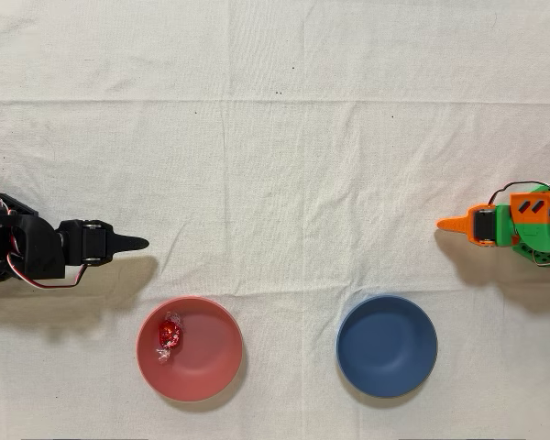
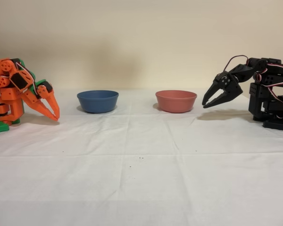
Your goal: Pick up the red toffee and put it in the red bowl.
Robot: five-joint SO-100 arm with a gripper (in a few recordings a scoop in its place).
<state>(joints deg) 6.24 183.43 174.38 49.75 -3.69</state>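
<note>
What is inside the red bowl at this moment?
In the overhead view, the red toffee lies inside the red bowl, near its left wall. Nothing else is in it. In the fixed view the bowl's wall hides the inside, so the toffee cannot be seen there.

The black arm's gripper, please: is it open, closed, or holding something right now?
Black arm's gripper: closed and holding nothing; the red toffee lies in the red bowl.

In the overhead view the red toffee (image 1: 170, 334) is held in the left part of the red bowl (image 1: 211, 362), which is set left of, and well apart from, the blue bowl (image 1: 387, 346). The gripper (image 1: 137, 244) is placed beyond the red bowl's upper left rim, over the table (image 1: 275, 137).
</note>
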